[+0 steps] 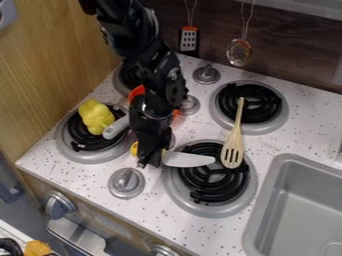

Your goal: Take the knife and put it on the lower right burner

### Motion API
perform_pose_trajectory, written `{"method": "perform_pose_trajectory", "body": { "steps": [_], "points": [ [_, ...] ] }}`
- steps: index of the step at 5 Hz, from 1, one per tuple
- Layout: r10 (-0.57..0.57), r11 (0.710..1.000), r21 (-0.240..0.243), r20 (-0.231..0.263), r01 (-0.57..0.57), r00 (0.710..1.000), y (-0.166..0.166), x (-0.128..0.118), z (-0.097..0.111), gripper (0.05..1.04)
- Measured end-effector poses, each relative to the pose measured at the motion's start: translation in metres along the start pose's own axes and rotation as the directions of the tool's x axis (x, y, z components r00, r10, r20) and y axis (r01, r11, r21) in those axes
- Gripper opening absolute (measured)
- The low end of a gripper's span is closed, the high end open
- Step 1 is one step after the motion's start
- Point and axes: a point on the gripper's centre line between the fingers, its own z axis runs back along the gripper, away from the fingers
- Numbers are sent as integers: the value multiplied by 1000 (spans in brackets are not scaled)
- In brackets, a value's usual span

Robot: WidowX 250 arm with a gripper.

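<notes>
The black gripper (pixel 151 159) hangs down left of the lower right burner (pixel 172 192), shut on the knife. The knife (pixel 190 159) points right, its pale grey blade reaching over the upper left part of that burner's black coil. Its handle end is largely hidden by the gripper; a small yellow piece (pixel 134 149) shows on the gripper's left, and I cannot tell whether it belongs to the knife. Whether the blade touches the coil is unclear.
A wooden slotted spatula (pixel 232 149) lies across the burner's upper right edge. Behind the arm is an orange pan (pixel 137 92) with a grey handle. A yellow toy (pixel 96 117) sits on the left burner, a knob (pixel 126 183) stands lower left, and the sink (pixel 266 200) lies right.
</notes>
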Motion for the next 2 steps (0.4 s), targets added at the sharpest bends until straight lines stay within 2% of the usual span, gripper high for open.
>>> {"method": "perform_pose_trajectory", "body": {
  "steps": [1,2],
  "points": [
    [37,999,1,18,-37,999,6,3,-3,364],
    [76,997,-7,37,-76,996,10,4,-5,431]
  ]
}}
